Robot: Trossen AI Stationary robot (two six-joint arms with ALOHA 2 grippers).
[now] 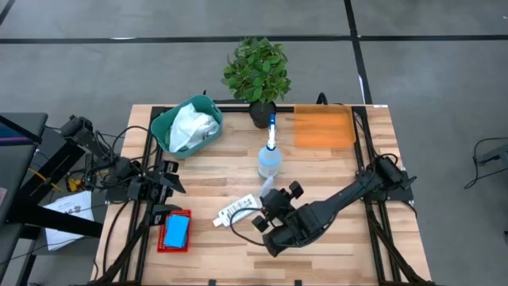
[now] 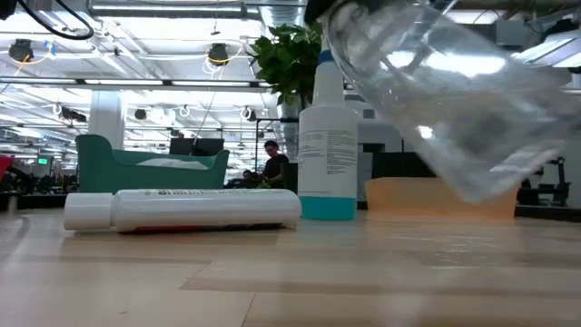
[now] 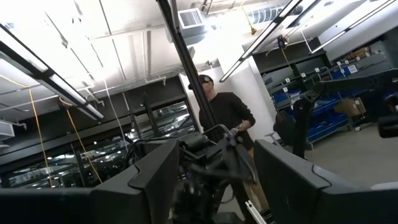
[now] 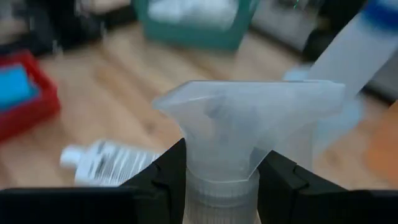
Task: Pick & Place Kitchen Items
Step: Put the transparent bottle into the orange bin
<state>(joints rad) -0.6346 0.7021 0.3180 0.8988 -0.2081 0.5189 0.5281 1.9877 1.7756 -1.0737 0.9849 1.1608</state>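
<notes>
My right gripper is shut on a clear spray bottle, held up over the near middle of the table. A second spray bottle holding blue liquid stands upright on its base at the table's middle. A small white labelled bottle lies on its side just left of my right gripper. The blue sponge lies in a red tray at the near left. The white cloth sits in a teal basket at the far left. My left gripper waits open at the left edge, tipped upward. My right gripper pinches the clear spray bottle's neck, just under the spray head, one finger on each side. The fingers slant downward and lie across the neck. The bottle is lifted clear of the table and tilted, its base lowest.
A leafy plant in a black pot stands at the far edge, with an orange tray to its right. Bare wood lies along the near edge and the right side. A person shows in the room beyond the table.
</notes>
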